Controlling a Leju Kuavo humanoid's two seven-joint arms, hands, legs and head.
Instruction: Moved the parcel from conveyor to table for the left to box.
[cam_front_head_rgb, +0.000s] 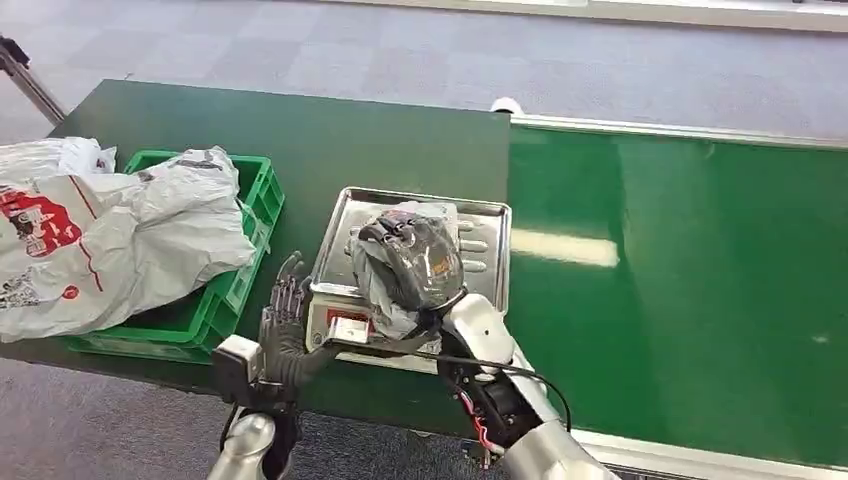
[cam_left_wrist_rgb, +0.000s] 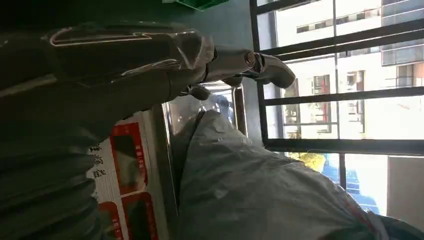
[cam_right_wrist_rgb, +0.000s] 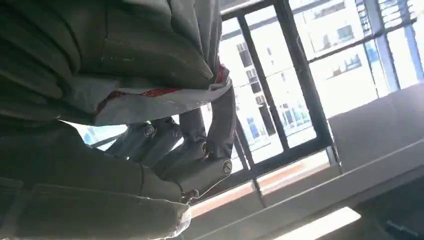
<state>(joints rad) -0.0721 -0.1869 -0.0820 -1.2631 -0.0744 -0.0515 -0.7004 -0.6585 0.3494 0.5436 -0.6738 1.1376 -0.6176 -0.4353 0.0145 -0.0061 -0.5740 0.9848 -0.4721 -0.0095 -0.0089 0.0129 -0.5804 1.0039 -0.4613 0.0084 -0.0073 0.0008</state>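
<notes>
Right robot hand (cam_front_head_rgb: 415, 262) grips crumpled grey plastic parcel (cam_front_head_rgb: 385, 285) atop steel scale tray (cam_front_head_rgb: 345, 225) on green bench (cam_front_head_rgb: 300, 140). Left robot hand (cam_front_head_rgb: 283, 320) open beside tray. Parcel looks soft, light, slippery; gather bunched film.

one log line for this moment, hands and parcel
right hand: grips grey parcel on the scale's steel tray | left hand: held apart beside scale, holding nothing | green crate: white bags piled on it
</notes>
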